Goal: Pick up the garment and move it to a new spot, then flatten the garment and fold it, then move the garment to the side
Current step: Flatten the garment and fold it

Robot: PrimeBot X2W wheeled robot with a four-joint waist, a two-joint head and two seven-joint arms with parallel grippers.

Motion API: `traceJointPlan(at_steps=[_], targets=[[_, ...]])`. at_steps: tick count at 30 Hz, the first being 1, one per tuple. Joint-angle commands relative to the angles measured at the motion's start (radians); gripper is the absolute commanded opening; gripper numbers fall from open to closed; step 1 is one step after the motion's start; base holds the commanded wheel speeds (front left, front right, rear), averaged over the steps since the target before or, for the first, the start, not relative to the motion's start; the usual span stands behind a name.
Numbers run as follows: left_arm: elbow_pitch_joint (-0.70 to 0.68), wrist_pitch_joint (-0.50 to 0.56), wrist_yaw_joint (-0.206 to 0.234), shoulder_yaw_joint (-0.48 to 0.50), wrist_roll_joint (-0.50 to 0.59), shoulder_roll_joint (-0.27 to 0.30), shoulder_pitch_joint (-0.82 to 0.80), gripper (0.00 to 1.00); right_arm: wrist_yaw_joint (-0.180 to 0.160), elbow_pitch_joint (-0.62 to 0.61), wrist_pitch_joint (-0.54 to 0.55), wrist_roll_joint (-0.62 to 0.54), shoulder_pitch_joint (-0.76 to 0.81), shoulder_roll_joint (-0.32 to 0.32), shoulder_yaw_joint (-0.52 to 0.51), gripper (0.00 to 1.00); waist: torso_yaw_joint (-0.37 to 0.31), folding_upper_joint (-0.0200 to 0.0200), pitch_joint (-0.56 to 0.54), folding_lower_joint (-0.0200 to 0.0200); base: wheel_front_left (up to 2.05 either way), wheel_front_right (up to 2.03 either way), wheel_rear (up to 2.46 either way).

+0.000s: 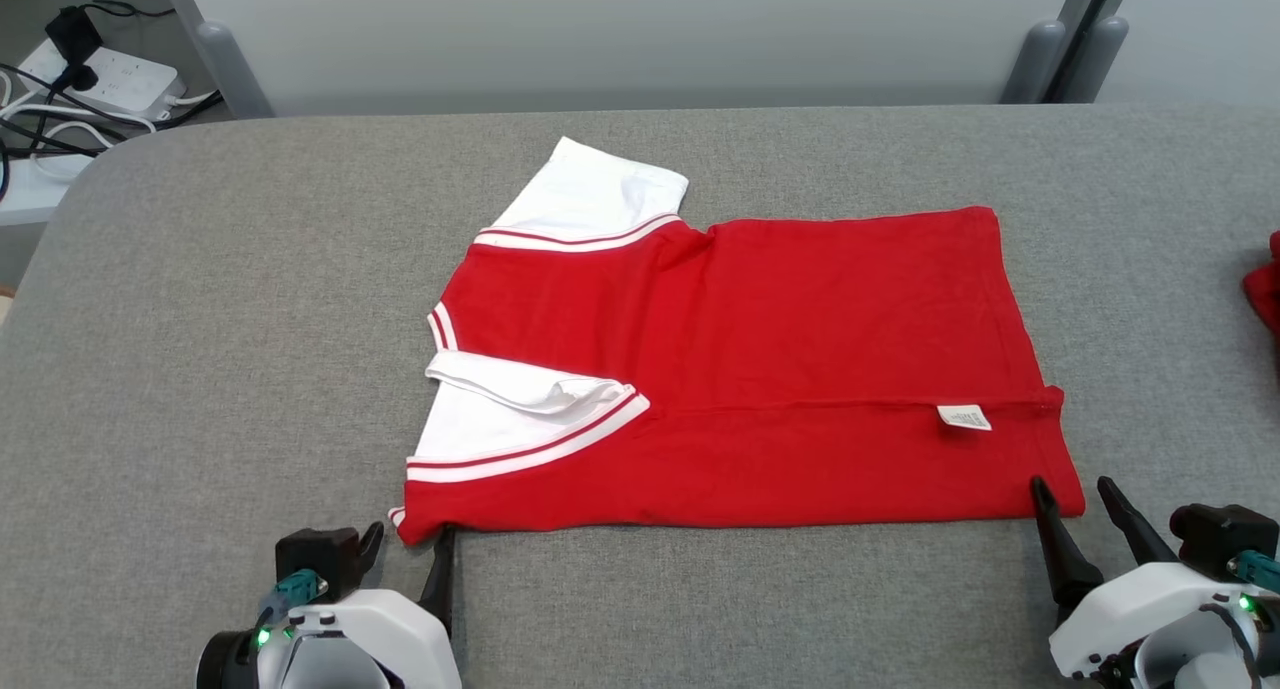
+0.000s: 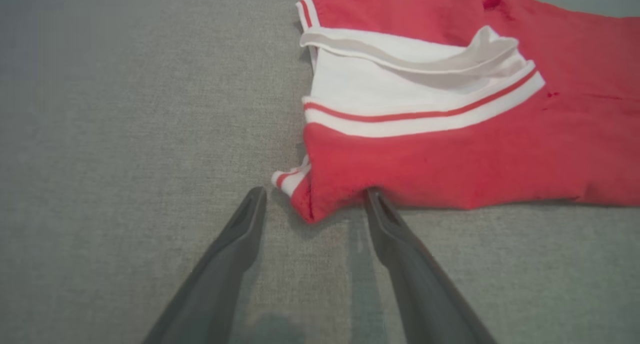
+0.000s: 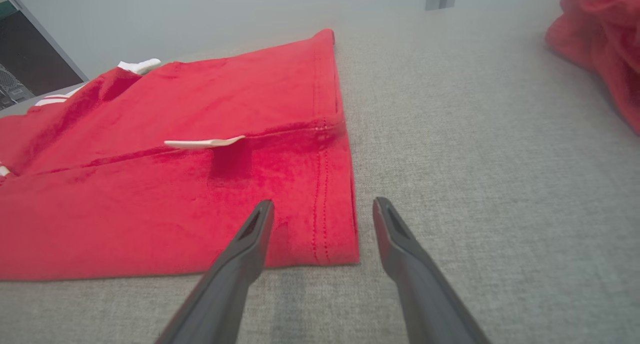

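A red shirt (image 1: 740, 369) with white, red-striped sleeves lies flat in the middle of the grey table (image 1: 200, 389), turned sideways: collar end toward the robot's left, hem toward its right. One white sleeve (image 1: 590, 194) sticks out at the far edge. The other is folded in over the red body on the near side. A small white label (image 1: 965, 417) sits on a lengthwise line in the cloth close to the hem.

The left pincer (image 1: 410, 534) stands wide at the shirt's near collar-end corner. In the left wrist view that corner lies between its two fingers, and the tip of one finger meets the near edge of the cloth while the other is over bare table. The right pincer (image 1: 1072, 487) is just as wide at the near hem corner; one finger is over the red cloth, the other over the table beside it. Neither holds anything.

Nothing lies on the table between the pincers and the shirt. Well apart, at the table's right edge, is a second bunched red cloth (image 1: 1265, 289). Off the table's far left corner sit a white power strip (image 1: 110, 74) and a tangle of cables (image 1: 40, 134). Behind the table runs a pale wall (image 1: 640, 29) — grey posts (image 1: 1045, 59) lean against it.
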Motion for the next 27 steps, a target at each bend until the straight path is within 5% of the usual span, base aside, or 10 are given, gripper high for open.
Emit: traceJointPlan(at_steps=[1,13,17,27], targets=[[-0.013,-0.010,0.003,0.028,0.018,0.020,-0.056,1.00,0.004,-0.011,-0.012,0.008,-0.023,-0.022,0.022,1.00,-0.001,0.0000,0.000,0.0000,0.00,0.00,0.00],[-0.009,-0.020,-0.036,-0.012,0.024,0.024,-0.077,1.00,0.004,-0.004,-0.012,0.025,-0.030,-0.038,0.043,1.00,-0.006,0.0000,-0.006,0.0000,0.00,0.00,0.00],[-0.013,-0.017,-0.045,-0.022,0.026,0.032,-0.077,0.00,0.004,0.017,-0.011,0.043,-0.028,-0.040,0.059,1.00,-0.003,0.0000,-0.010,0.0000,0.00,0.00,0.00],[-0.048,0.006,-0.053,-0.036,0.027,0.054,-0.079,0.00,0.004,0.081,-0.005,0.107,-0.059,-0.040,0.106,1.00,0.009,0.0000,0.000,0.0000,0.00,0.00,0.00]])
